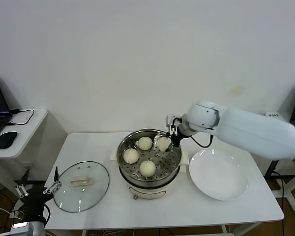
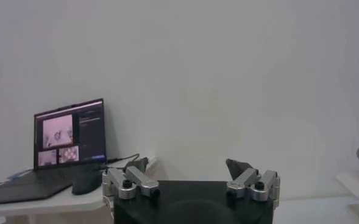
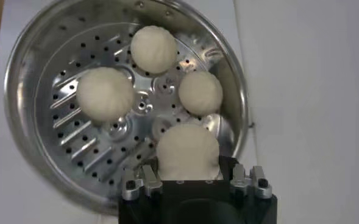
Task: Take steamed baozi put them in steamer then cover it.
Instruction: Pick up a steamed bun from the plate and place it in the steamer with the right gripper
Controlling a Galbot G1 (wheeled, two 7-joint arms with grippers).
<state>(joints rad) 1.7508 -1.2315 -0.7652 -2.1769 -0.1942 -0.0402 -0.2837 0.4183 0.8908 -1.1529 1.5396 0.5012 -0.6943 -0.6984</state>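
You see the steamer (image 1: 150,162) standing in the middle of the white table (image 1: 113,206), and everything else can be placed from it. On its left side the cover (image 1: 81,186) lies flat on the table, its glass edge reaching close to the front table edge, with a bare strip of table between cover and steamer. On the right side of the steamer the white plate (image 1: 219,174) lies just beside the base, with free table behind and in front of it. The right gripper (image 1: 168,142) is over the back right part of the steamer rim, and its fingers are clenched on one baozi (image 3: 188,153), held just above the perforated tray. Three other baozi (image 3: 153,49) sit on the tray inside the steamer, apart from each other; all are round, smooth and cream-white. The left gripper (image 2: 191,176) waits high at the left of the table, far from the steamer, with its fingers released and wide apart.
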